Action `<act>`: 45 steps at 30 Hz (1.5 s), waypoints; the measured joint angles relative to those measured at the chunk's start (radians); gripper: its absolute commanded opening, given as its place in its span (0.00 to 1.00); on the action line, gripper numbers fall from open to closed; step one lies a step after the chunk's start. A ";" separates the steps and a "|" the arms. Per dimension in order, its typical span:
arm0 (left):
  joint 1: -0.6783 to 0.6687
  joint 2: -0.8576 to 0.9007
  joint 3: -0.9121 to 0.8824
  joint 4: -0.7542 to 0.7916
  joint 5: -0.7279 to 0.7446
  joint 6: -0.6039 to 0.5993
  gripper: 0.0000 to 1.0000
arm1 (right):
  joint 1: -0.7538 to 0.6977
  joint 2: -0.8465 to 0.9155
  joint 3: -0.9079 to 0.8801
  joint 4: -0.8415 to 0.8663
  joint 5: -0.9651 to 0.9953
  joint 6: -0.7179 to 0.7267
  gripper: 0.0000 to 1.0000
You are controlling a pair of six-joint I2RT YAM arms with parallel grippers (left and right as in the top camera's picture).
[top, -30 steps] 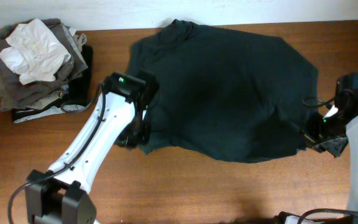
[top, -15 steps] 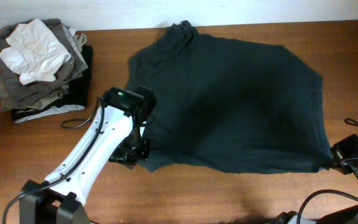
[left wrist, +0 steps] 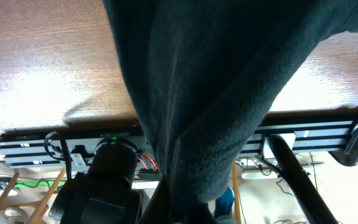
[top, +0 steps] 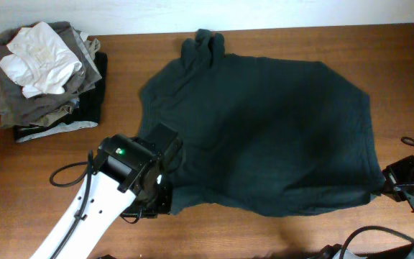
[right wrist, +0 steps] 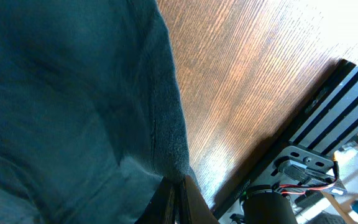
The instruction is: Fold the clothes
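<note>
**Two thin corner grips on a shirt close to the table edge**

The dark T-shirt (top: 264, 129) lies spread across the middle and right of the wooden table (top: 264, 234), with its neck end bunched toward the far side and no print showing on the upper face. The left gripper (top: 157, 201) is clamped on the near-left corner of the shirt. The right gripper (top: 388, 188) is clamped on the near-right corner. Each wrist view shows the fabric gathered to a narrow tail between closed jaws.

The main risk is probably a slip. Each gripper holds only a small pinch of soft cloth, so a quick lift or an uneven pull could draw a corner free and drop that side. If one arm leads the other, the hem is likely to skew and the fold would land crooked. The crumpled neck end could also tuck under itself and leave a lump inside the fold.

Both grippers sit near the front edge of the table, and the left wrist view shows the metal rail (left wrist: 73, 146) just below that edge. A low sweep here could let the hem hang over the edge or bring a finger against the rail. The left arm's cable (top: 70, 176) loops loosely in the air beside the arm and might catch on it.

A pile of other clothes (top: 45, 93), topped by a white garment (top: 38, 57), sits in the far-left corner, well apart from the shirt. It does not look to be in the way of a fold toward the far side.
</note>
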 measured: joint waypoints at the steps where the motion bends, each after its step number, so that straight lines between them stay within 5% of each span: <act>1: 0.000 -0.001 -0.001 0.002 0.000 -0.004 0.05 | 0.000 -0.010 0.000 0.000 0.000 0.002 0.04; 10: -0.014 -0.002 -0.007 0.054 -0.001 -0.010 0.13 | 0.000 -0.071 0.000 0.000 0.024 0.011 0.04; 13: -0.019 -0.002 -0.008 0.117 0.000 -0.003 0.05 | 0.000 -0.071 0.000 -0.001 0.027 0.014 0.04; 21: -0.019 0.008 -0.009 0.285 -0.050 0.008 0.03 | 0.000 -0.071 0.000 0.019 0.027 0.014 0.04; 24: -0.019 0.060 -0.009 0.303 -0.074 0.012 0.62 | 0.000 -0.071 0.000 0.020 0.027 0.014 0.04; 25: -0.019 0.086 -0.009 0.290 -0.076 0.017 0.73 | 0.000 -0.071 0.000 0.020 0.028 0.014 0.04; 26: -0.019 0.119 -0.009 0.265 -0.076 0.017 0.75 | 0.000 -0.071 0.000 0.022 0.028 0.014 0.04; 32: -0.023 0.251 -0.040 0.196 -0.014 0.046 0.66 | 0.000 -0.071 0.000 0.031 0.031 0.013 0.04; 45: -0.034 0.067 -0.492 0.590 0.159 -0.235 0.70 | 0.000 -0.070 -0.002 0.050 0.035 0.010 0.05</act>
